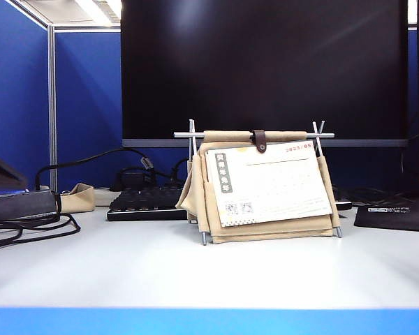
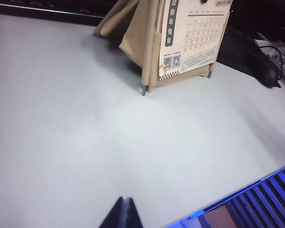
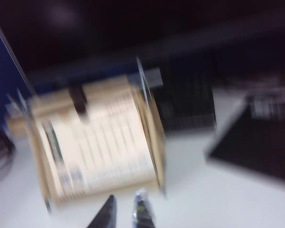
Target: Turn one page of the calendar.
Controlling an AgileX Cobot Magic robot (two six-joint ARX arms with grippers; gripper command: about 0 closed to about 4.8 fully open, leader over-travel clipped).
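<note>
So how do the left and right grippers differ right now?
The left gripper has its fingertips pressed together, shut; the right gripper shows a gap between its fingers. The left hangs over bare table, well short of the calendar; the right sits closer, facing the page. Both hold nothing.

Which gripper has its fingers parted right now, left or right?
The right gripper: a gap shows between its fingers, pointing at the calendar. The left gripper is pressed shut over bare table.
</note>
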